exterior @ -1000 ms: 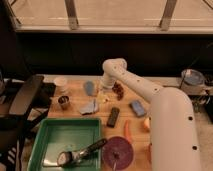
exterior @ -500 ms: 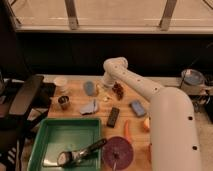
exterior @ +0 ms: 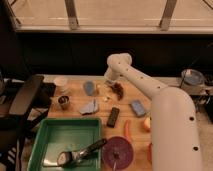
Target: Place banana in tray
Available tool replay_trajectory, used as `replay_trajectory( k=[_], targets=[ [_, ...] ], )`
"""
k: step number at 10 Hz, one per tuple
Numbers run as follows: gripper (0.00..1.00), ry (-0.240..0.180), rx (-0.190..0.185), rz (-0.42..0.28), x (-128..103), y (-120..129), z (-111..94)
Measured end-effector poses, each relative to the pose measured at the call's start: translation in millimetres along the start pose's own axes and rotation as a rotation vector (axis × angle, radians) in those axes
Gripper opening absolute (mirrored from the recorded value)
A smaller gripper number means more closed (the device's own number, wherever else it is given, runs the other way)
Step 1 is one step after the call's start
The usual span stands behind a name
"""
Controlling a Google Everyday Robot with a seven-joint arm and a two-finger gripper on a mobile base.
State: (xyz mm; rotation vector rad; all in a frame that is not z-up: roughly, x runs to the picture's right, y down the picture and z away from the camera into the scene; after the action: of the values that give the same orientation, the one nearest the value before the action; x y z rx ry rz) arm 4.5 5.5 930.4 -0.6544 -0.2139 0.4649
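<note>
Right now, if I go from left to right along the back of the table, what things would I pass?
White cup → blue-grey lump → banana → gripper, just right of the banana and a little farther back → blue sponge → grey bowl.

Lab: wooden workbench (exterior: 75, 116), office chair (exterior: 25, 97), jaws over the back of the bench.

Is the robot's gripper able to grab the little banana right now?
Probably yes: the gripper hovers over the far side of the table, just behind the banana, with nothing visible lying between them.
</note>
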Motion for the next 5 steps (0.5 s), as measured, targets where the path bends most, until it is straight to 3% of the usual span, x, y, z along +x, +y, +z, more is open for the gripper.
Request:
replay_trajectory(
  k=[5],
  targets=[
    [0.65, 0.028, -0.088, 0.021, 18, 2, 44]
  ],
)
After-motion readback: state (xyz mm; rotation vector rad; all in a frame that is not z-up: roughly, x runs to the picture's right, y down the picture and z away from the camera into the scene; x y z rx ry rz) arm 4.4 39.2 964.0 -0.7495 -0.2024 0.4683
